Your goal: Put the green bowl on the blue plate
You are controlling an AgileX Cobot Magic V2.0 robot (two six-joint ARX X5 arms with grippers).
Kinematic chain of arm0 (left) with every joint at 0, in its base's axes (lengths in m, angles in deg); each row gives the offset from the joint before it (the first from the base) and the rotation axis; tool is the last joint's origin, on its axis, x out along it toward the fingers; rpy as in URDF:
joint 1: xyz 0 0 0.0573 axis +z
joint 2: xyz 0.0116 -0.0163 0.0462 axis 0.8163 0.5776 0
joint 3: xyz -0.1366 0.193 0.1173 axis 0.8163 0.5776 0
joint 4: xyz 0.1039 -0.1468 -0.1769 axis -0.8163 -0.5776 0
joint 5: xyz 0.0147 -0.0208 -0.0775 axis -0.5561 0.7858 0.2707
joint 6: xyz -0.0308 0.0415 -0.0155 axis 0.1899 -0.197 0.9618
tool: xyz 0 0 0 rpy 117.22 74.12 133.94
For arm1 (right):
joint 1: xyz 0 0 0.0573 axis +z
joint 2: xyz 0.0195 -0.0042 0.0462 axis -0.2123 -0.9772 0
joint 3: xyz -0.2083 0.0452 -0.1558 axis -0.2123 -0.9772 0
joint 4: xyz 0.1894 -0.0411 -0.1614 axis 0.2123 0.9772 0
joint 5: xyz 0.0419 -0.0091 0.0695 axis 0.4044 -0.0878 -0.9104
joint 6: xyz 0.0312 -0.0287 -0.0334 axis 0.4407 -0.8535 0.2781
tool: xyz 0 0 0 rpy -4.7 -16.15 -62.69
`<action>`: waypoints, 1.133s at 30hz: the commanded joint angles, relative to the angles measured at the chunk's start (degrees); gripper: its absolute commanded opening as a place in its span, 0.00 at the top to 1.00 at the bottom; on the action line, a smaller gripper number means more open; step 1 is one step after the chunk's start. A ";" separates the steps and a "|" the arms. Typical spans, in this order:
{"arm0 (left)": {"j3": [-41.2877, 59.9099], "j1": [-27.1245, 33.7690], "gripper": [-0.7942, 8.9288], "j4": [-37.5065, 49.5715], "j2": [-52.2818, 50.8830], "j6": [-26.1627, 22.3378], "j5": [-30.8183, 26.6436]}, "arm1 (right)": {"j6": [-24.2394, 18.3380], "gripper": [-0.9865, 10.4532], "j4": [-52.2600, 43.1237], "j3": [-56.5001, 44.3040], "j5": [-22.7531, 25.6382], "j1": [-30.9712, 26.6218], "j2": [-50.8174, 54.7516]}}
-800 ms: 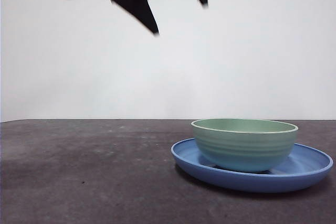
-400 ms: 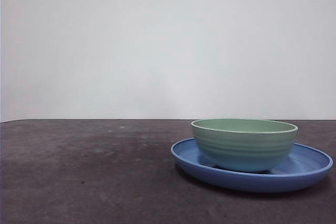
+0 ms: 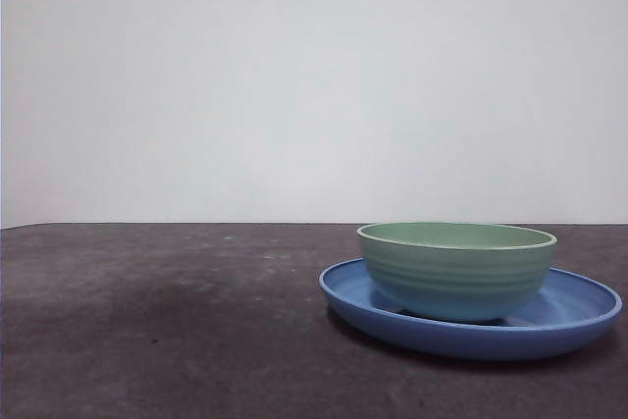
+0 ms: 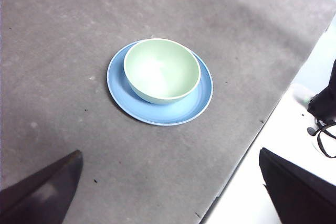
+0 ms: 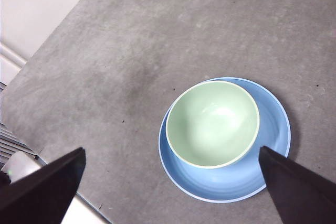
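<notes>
Gray table (image 3: 147, 321) holds the green bowl (image 3: 456, 270) sitting on the blue plate (image 3: 579, 316). Job looks done. Left gripper (image 4: 168, 192) and right gripper (image 5: 170, 192) hang high, jaws wide apart, holding nothing; next, just rest.

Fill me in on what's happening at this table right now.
Nothing is being handled at the moment. The green bowl sits upright inside the blue plate, off-centre on it, on the dark table. Both end effectors, left and right, hang high above with jaws open and empty, and neither arm shows in the front view. The placing looks done.
</notes>
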 commanded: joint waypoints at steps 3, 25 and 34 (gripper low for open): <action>4.31 -0.35 0.34 2.60 -5.99 2.99 0.33 | -0.61 0.37 -0.48 1.01 -0.07 0.22 -0.24; 4.44 -0.37 0.34 3.26 -8.79 3.41 0.33 | 1.64 0.37 4.20 1.01 1.92 0.11 -7.61; 4.44 -0.37 0.34 3.23 -8.79 3.41 0.33 | -0.17 0.37 2.05 1.01 1.88 -1.14 -22.45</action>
